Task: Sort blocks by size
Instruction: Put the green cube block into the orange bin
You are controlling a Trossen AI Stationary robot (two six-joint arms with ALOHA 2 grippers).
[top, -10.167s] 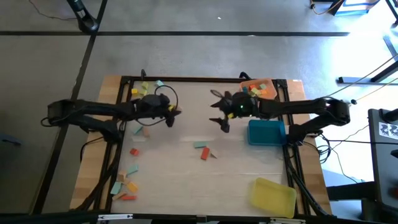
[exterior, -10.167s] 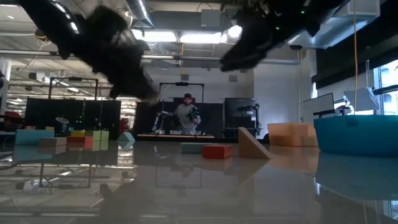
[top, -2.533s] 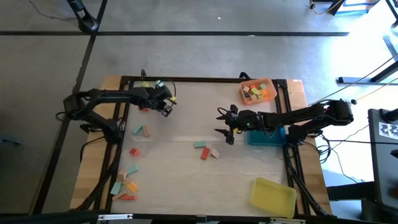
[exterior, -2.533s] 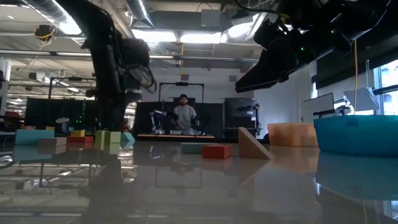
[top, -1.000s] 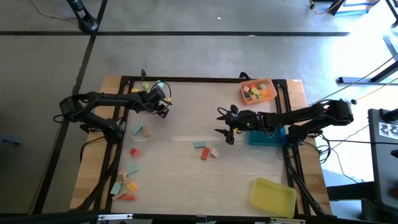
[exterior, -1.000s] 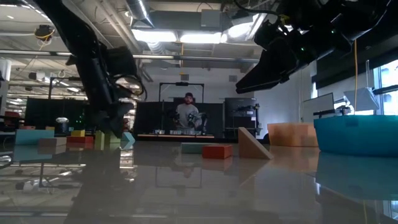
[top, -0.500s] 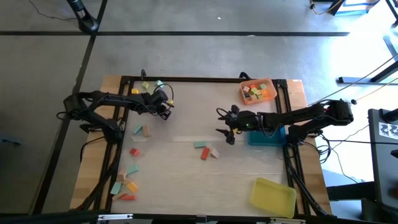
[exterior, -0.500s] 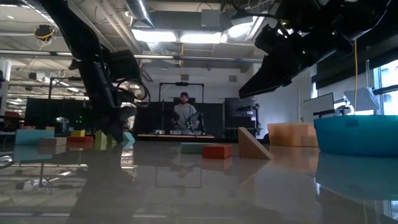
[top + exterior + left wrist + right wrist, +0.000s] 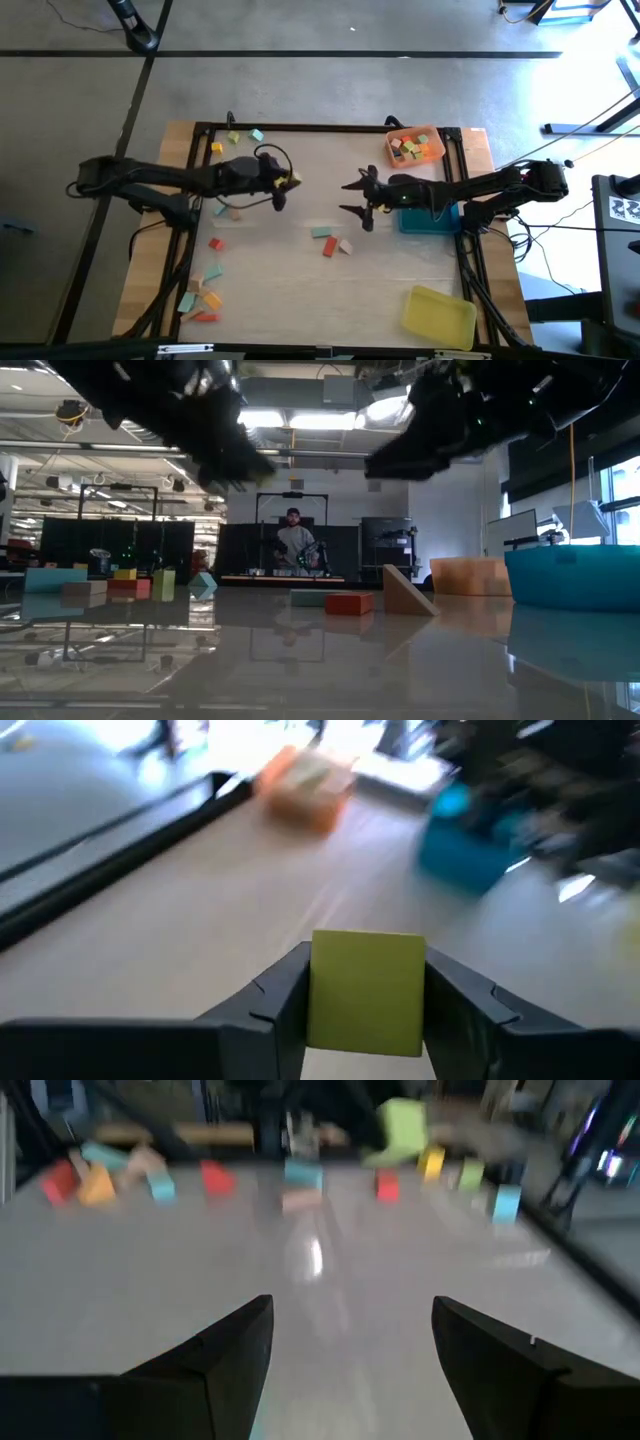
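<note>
L gripper holding yellow-green block (image 9: 367,991), R gripper empty and wide.

Block sits clamped btwn the left gripper (image 9: 283,186) fingers (image 9: 268,1003), lifted off the table (image 9: 300,270), left-centre of the high view. Right gripper (image 9: 358,198) hangs centre-right, fingers spread, nothing in them, just left of the blue tray (image 9: 428,212). Teal, red and tan blocks (image 9: 331,241) lie mid-table below the grippers. More blocks scattered: lower left (image 9: 203,296), upper left near table edge (image 9: 234,139). Orange tray (image 9: 415,146) at upper right w/ several blocks inside; yellow tray (image 9: 438,316) lower right. Low view: person (image 9: 294,547) in the room behind the table.
</note>
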